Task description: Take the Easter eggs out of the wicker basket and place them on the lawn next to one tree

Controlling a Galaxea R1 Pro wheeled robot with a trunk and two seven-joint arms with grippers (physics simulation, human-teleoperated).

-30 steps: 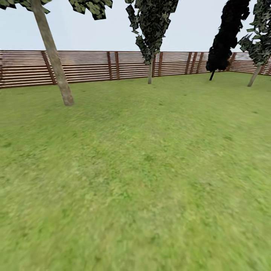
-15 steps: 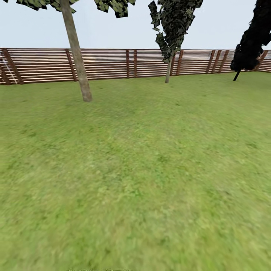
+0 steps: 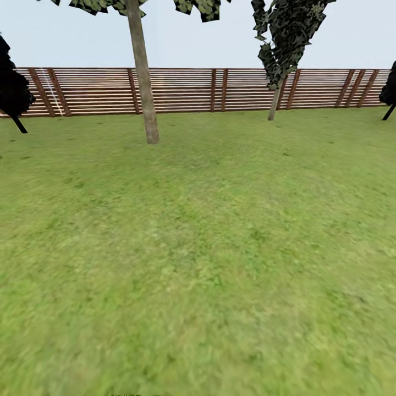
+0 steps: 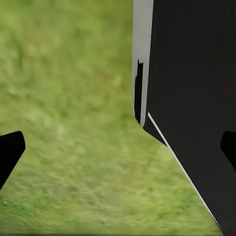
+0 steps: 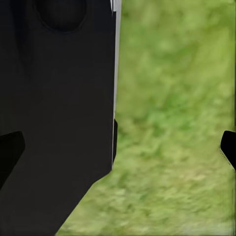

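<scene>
Left gripper (image 4: 118,147): fingertips wide apart, nothing between; grass below.
Right gripper (image 5: 118,147): fingertips wide apart, nothing between.
Head view: lawn (image 3: 220,264) ahead; tree (image 3: 144,93) at 11 o'clock, second tree (image 3: 275,99) at 1 o'clock, fence (image 3: 187,91) behind.
Left wrist view: dark robot body (image 4: 191,98) beside grass.
Risk: no basket or eggs seen; driving on this heading may miss them.

Lawn (image 5: 177,123) (blurred) beside black robot body (image 5: 59,108)

Mottled green lawn (image 3: 220,247), grey-beige tree (image 3: 144,88) trunk, brown slatted fence (image 3: 187,91).
</scene>
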